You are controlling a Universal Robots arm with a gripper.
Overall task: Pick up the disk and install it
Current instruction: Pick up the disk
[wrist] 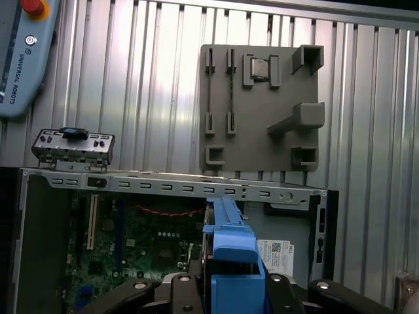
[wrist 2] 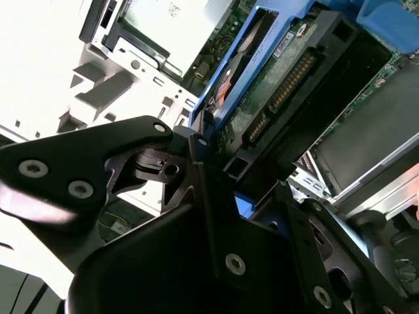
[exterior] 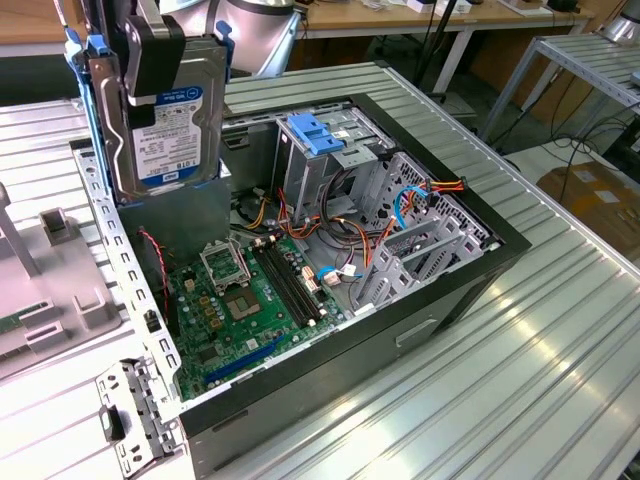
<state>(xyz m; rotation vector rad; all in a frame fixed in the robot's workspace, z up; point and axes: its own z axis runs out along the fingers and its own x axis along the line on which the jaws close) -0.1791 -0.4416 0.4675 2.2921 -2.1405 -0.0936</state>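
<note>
Where black hand (exterior: 150,58) clamps, flat silver disk (exterior: 165,128), seemingly upright

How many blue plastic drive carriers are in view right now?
2. One frames the disk held by the gripper over the open case; one, a blue bracket, lies atop the grey drive cage. Others may sit hidden inside the cage.
</note>
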